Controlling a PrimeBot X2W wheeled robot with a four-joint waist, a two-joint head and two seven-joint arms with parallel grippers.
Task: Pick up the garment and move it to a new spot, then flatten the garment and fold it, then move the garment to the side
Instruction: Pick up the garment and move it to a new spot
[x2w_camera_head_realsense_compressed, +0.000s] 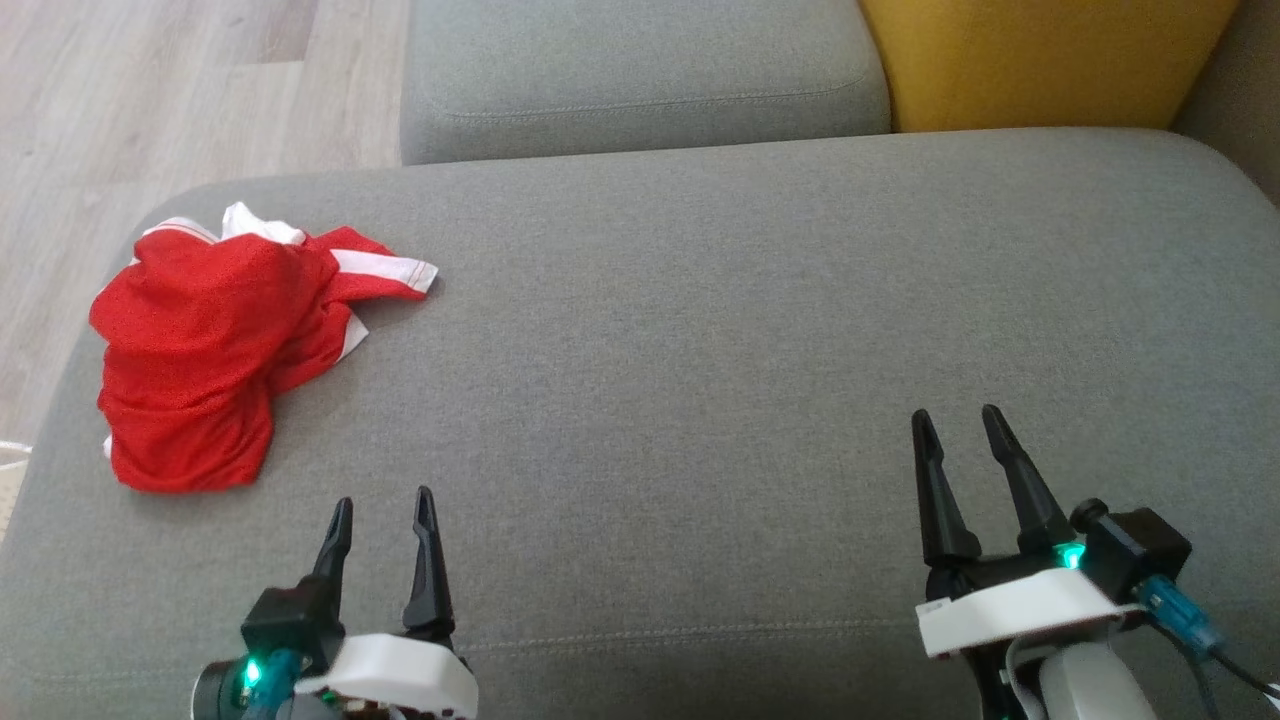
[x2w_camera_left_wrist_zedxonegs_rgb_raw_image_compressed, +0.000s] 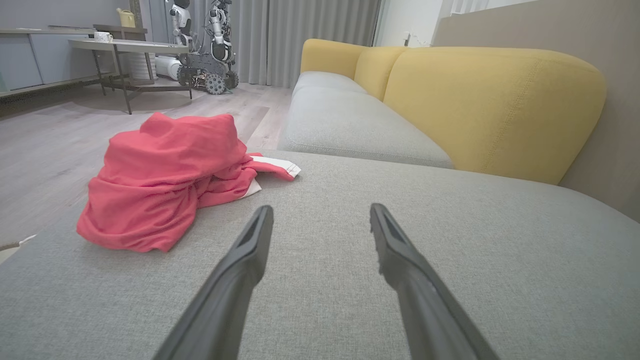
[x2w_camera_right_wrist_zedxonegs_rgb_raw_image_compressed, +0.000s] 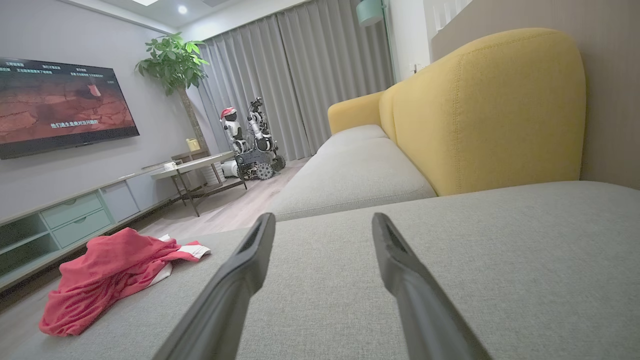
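Red garment (x2w_camera_head_realsense_compressed: 205, 345) lies crumpled on grey cushion (x2w_camera_head_realsense_compressed: 750, 350), clear of both spread jaws.

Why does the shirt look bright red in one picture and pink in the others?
Head view: the shirt shows deep red under even light. Left wrist view: that camera washes it out to a paler pink. Right wrist view: pink again, in a dimmer-looking room.

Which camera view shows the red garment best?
The head view: it looks down on the red garment and shows its whole crumpled outline and its white trim. The left wrist view shows it close and side-on, as a heap. The right wrist view shows it small, at the lower left.
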